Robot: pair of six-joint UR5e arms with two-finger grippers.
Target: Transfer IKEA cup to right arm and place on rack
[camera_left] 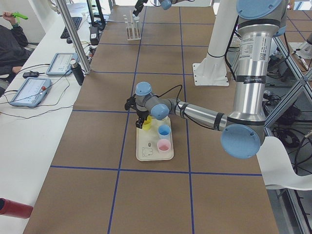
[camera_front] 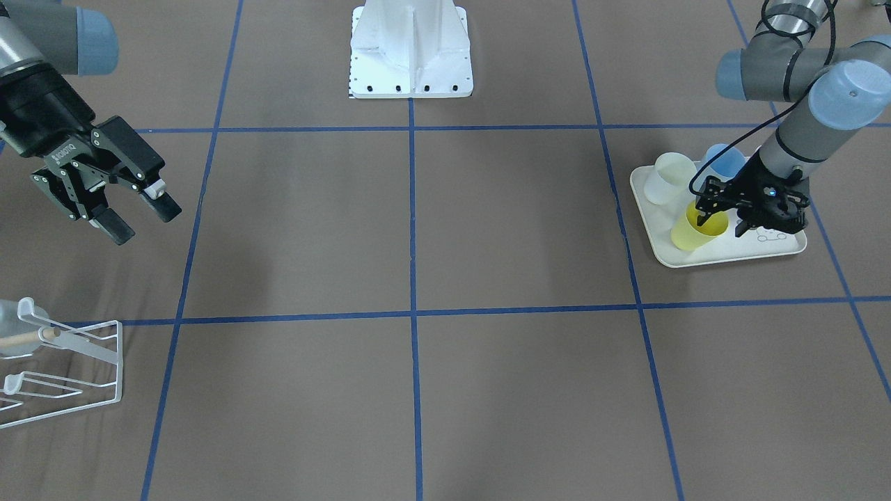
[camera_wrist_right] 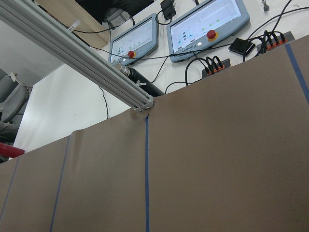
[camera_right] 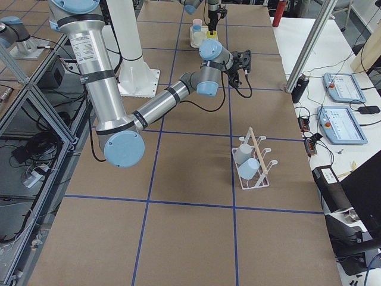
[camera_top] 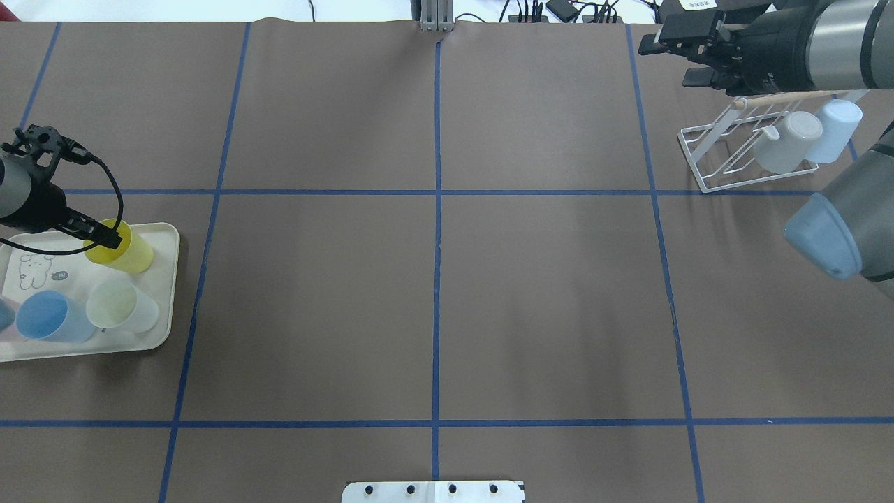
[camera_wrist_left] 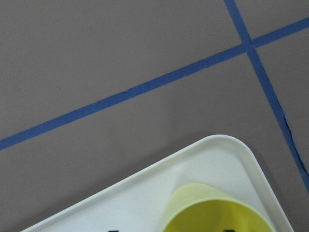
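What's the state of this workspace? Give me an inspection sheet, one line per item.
Surface: brown table, blue tape grid.
Job's things: yellow cup on cream tray; rack holds white mug, pale blue cup.
Clutter: blue cup, whitish cup on tray.
Grippers: left claw at yellow cup's rim, grip unclear; right claw open, empty.
Cables: black cable looping off left claw.
Surroundings: two control screens on side bench.

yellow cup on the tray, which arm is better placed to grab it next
Left. The left arm has its jaws right at the rim of the yellow cup on the tray; the right arm hangs with jaws open across the table, near the rack.
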